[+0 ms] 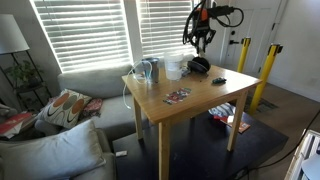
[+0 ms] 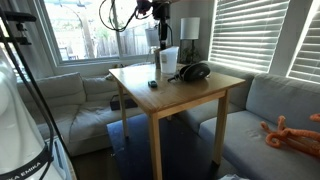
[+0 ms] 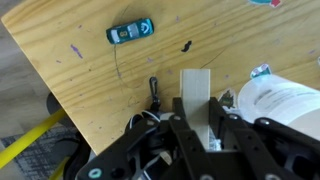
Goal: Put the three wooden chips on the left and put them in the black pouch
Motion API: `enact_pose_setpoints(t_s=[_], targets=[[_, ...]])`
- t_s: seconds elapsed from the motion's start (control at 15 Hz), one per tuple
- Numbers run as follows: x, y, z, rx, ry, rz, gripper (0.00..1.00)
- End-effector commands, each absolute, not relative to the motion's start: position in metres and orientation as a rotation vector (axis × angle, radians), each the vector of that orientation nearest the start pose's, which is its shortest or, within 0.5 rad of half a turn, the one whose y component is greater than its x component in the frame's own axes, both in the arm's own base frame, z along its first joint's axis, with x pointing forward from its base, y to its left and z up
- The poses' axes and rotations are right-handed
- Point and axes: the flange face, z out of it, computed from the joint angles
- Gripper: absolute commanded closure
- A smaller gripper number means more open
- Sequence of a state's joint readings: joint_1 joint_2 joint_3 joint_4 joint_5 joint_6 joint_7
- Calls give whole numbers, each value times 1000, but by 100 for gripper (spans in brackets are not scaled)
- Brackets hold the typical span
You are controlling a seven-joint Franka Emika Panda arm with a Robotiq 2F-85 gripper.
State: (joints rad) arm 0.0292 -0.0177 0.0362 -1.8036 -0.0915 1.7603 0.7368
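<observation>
Closest to the lens in the wrist view, the pincer (image 3: 197,128) stands partly closed, its jaws pressed on a pale tan wooden chip (image 3: 195,88) that stands upright between them. Beneath it we see the light wooden desk (image 3: 90,80). On it a small teal-green toy car (image 3: 131,32) lies well apart from the chip, and a clear cup (image 3: 285,105) sits just beside the pincer. In both exterior views the pincer hangs above the desk, off its surface, over the far part where the cups and the black pouch (image 1: 199,65) are gathered. We see the black pouch resting on the desk just beside the cups, rounded and soft-looking, with the toy car lying a little apart from it. Any other chips are too small for us to make out.
</observation>
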Motion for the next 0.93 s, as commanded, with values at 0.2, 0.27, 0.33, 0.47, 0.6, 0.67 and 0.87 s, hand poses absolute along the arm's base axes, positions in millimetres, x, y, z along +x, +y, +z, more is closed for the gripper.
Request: enact_pose_setpoints(t_s=[0.2,0.27,0.33,0.47,0.6,0.67,0.87], targets=[[598,-21,519,-3091,1004,-34,93],[604,-23,513,-3095,1002,-27,93],[609,-24,508,-3102,995,-26,93],[620,-28,500,-3123,990,-32,93],[627,-34,495,-3149,990,-30,93],[629,-37,494,-3167,989,-26,93],[636,-49,495,-3199,981,-27,93]])
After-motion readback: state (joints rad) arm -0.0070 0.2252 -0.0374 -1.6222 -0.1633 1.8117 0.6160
